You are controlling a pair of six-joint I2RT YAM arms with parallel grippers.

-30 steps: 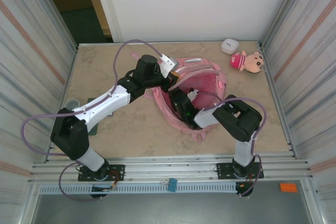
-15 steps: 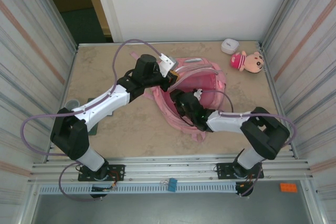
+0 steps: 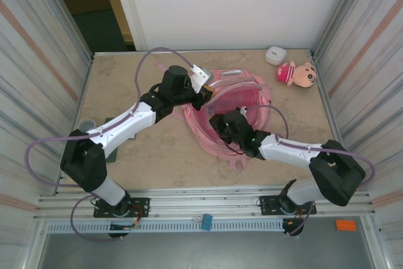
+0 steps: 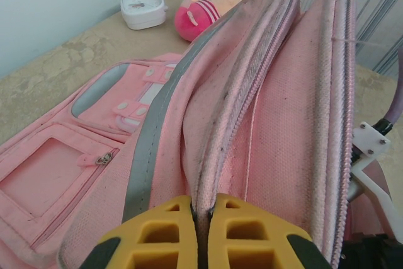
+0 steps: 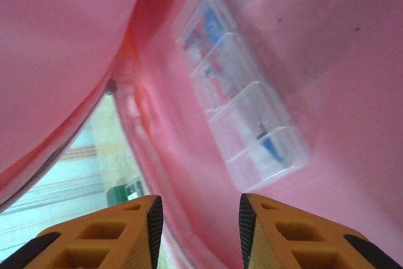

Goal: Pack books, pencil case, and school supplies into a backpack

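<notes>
Your right arm has stretched out, elbow swung rightward; the right tool (image 5: 196, 218) sits inside the backpack (image 3: 245, 96), jaws apart and empty. A clear compartment box (image 5: 242, 96) lies within, so judge it delivered. The left tool (image 4: 203, 218) stays clenched on the rim of the backpack, holding this limp pink bag open mid-worktop (image 3: 126, 80).

The beige marbled tabletop (image 3: 126, 80) my arms are bolted to carries a large pink fabric backpack (image 3: 247, 96) around its middle. Towards the far right corner lies a small plush doll in a pink striped outfit, with a small white rounded box (image 3: 275, 55) just beside it, against the back wall.
</notes>
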